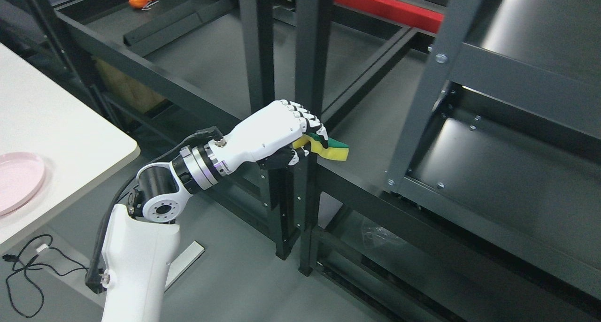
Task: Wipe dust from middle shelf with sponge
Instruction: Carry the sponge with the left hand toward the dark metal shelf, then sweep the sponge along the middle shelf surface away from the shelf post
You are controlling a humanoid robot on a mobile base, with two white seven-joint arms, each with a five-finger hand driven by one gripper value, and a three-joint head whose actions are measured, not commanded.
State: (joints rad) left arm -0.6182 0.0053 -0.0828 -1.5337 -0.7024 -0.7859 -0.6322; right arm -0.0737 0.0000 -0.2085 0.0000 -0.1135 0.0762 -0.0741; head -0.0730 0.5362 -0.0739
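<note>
My left hand (300,139) is white with black joints, and its arm rises from the lower left. Its fingers are curled on a yellow sponge with a green top (331,149). The sponge sticks out to the right of the fist, at the front left corner of the dark grey middle shelf (371,139), just above its front rail. Whether the sponge touches the shelf surface I cannot tell. The right arm does not show.
Two black uprights (310,45) stand right behind the hand. A second dark rack (516,125) fills the right side. A white table (51,125) with a pink plate (16,179) lies at the left. An orange object (141,0) rests on the far shelf. A black cable (28,265) trails on the floor.
</note>
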